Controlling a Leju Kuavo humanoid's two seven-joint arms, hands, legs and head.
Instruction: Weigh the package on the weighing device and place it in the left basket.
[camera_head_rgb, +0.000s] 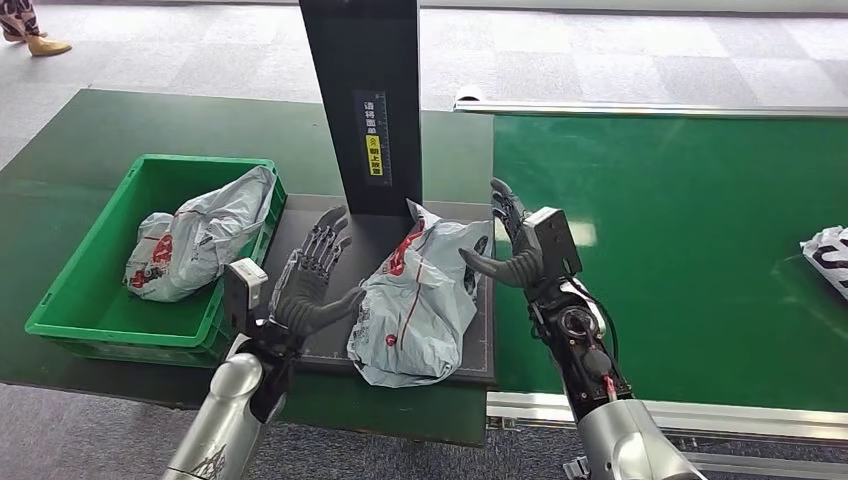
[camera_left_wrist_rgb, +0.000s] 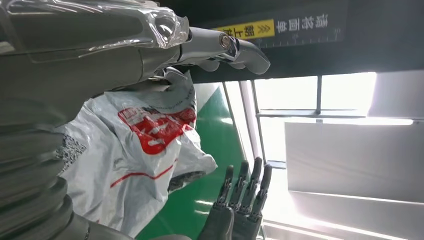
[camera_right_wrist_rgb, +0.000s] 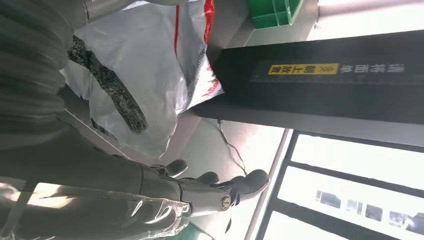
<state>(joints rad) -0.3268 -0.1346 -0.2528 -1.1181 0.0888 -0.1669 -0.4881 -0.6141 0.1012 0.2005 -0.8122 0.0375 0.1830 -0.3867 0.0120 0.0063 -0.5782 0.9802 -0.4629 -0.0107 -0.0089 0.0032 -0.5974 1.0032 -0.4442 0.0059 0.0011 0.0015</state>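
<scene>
Head view looks down from above; both wrist views — close, turned — share the package (camera_head_rgb: 415, 300).

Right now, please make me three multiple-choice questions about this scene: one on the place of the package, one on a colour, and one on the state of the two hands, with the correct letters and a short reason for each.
1. Where does the package between the hands lie?
A. in the green basket
B. on the black weighing platform
C. on the floor

2. What colour is the basket?
A. blue
B. red
C. green

3. How are the robot's hands?
A. both open, one at each side of the package
B. both lifting the package
C. the left hand inside the basket

Answers:
1 B: the package rests on the weighing platform in front of the black column.
2 C: the basket has green walls and already holds another bag.
3 A: the left hand and the right hand have spread fingers and hold nothing.
</scene>
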